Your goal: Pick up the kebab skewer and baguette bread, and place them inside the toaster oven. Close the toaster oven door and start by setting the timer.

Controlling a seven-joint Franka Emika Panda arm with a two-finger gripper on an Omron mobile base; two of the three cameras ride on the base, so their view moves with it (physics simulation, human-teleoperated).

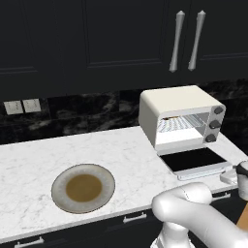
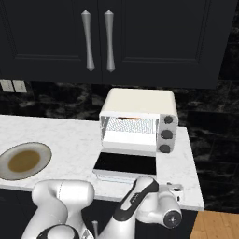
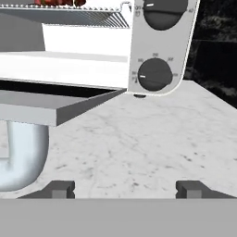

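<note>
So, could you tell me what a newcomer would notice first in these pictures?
Probably the cream toaster oven at the back right of the marble counter, its dark glass door folded down flat. Next, the round plate near the counter's front edge. The fingers hover low beside the door's handle.

Left base view: I'm looking from behind the arm's left, forward and down over the marble counter (image 1: 121, 150); toaster oven (image 1: 179, 114) at right of frame, plate (image 1: 83, 188) lower left.
Right base view: from behind the arm's right, same way; toaster oven (image 2: 140, 119) centre, plate (image 2: 24, 160) at left edge.
Shared: I get counter, oven, open toaster oven door (image 2: 125, 164), plate and cabinets in both.
Hand view: I'm low and close, just over the counter (image 3: 152, 139), facing the oven's knobs (image 3: 155, 74), door edge (image 3: 55, 109) at left.
</note>
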